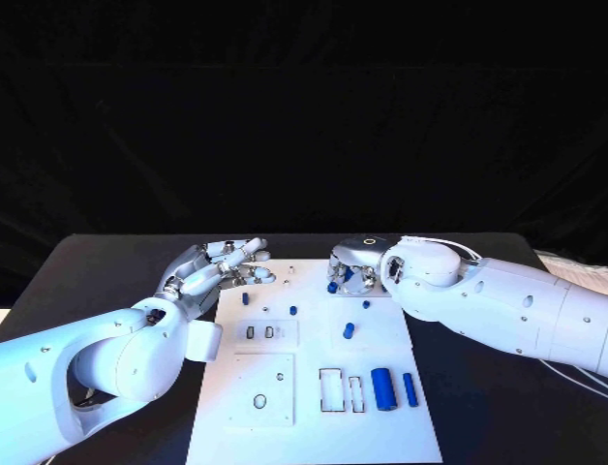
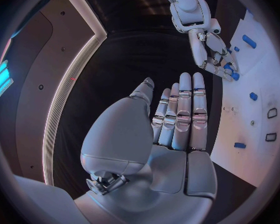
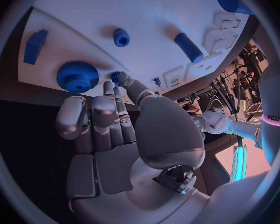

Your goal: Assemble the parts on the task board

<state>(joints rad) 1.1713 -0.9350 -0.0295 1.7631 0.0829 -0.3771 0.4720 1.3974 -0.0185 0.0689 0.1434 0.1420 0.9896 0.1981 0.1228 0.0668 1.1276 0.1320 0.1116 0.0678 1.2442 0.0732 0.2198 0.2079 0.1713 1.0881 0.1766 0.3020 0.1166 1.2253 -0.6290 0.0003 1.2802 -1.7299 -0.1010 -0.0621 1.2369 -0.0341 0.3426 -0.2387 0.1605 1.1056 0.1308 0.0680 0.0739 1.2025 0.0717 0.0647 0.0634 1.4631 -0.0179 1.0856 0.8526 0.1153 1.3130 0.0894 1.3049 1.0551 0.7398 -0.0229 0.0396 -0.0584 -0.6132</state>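
Left hand [image 1: 218,268] flat, fingers straight, holding nothing, over board's [image 1: 309,426] far left edge; bare black table [image 1: 95,271] beside it. Right hand [image 1: 354,269] at board's far edge, fingers curled, nothing held; gear [image 3: 77,76] just past its fingertips. Cylinder [image 1: 382,387] lies near board's front.

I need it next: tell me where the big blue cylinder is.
In the head view, the big blue cylinder lies on the task board, near edge, right side, between an empty slot and a slimmer blue rod.
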